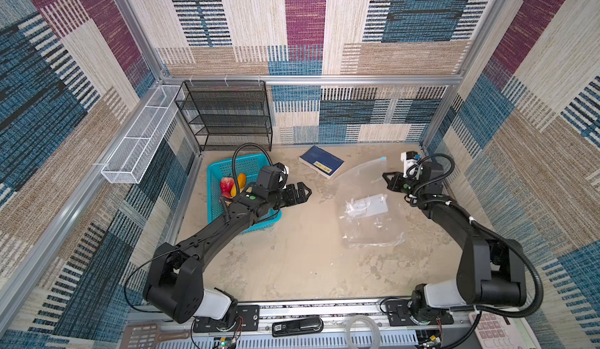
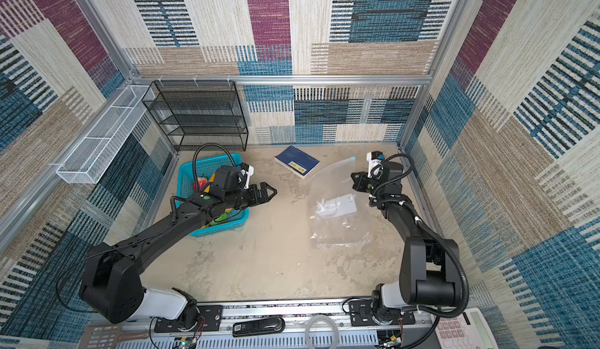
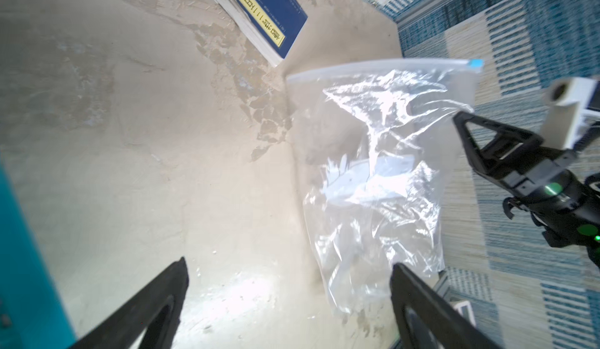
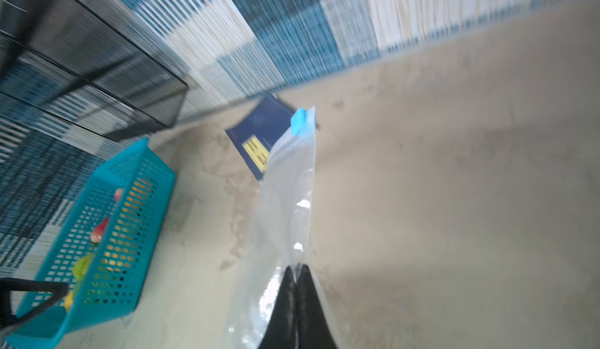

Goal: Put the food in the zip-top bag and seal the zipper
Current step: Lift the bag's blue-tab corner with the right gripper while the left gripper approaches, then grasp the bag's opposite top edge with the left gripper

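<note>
In both top views two grippers face each other across one zip-top bag (image 1: 367, 207); the left gripper (image 1: 306, 191) hangs with jaws apart, empty, just past one teal basket (image 1: 224, 165) holding the food (image 1: 226, 185), pieces showing red, orange and green; the right gripper (image 1: 384, 177) meets the bag's edge; one blue book (image 1: 321, 162) lies behind the gap between them. In the left wrist view the bag lies ahead of two spread fingers (image 3: 180, 279); its zipper (image 3: 373, 68) ends in one light-blue slider tab (image 3: 475, 63). In the right wrist view the right gripper pinches the bag's film, tab ahead of its tips.

Overhead stereo pair, two wrist close-ups
</note>
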